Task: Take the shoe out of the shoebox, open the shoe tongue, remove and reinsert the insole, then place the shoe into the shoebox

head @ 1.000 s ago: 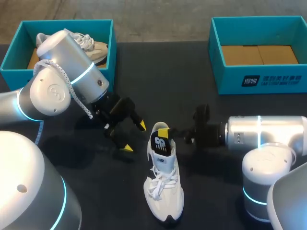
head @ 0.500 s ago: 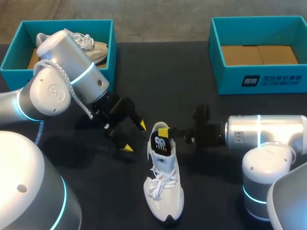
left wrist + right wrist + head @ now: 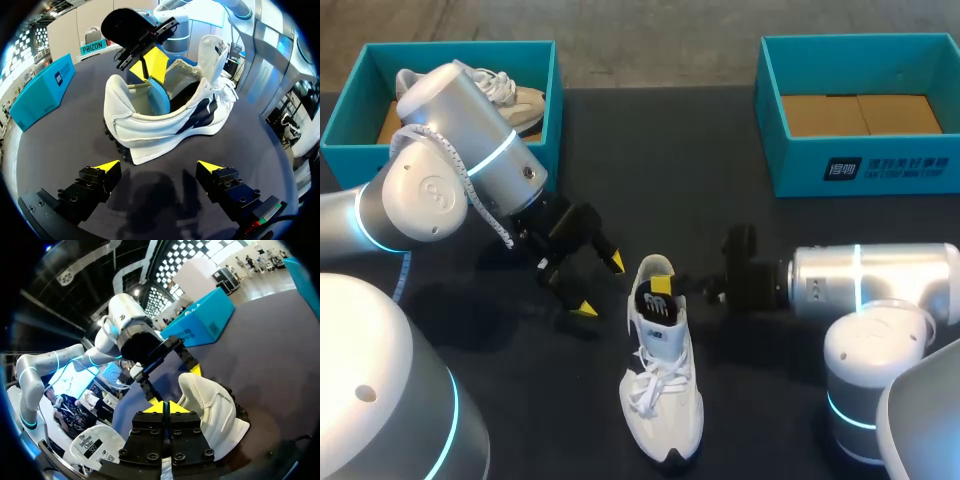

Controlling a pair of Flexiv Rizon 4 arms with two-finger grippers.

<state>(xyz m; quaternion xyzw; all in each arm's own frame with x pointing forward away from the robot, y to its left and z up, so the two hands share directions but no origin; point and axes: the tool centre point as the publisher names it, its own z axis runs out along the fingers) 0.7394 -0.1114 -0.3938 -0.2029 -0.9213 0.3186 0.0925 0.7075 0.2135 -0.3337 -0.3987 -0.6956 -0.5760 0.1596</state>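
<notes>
Shoe (image 3: 662,390) stands on table (image 3: 700,170); right gripper (image 3: 149,67) pinched on insole (image 3: 159,100) at heel, left gripper (image 3: 157,172) open nearby, so I'd pull slow & straight, w/ left steadying the shoe.

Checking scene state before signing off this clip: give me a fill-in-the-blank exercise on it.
The white shoe between the grippers stands on the dark ___.
The left gripper, short of the shoe's heel, is ___.
The right gripper is shut on the blue ___ inside the shoe.
Missing: table; open; insole.
</notes>
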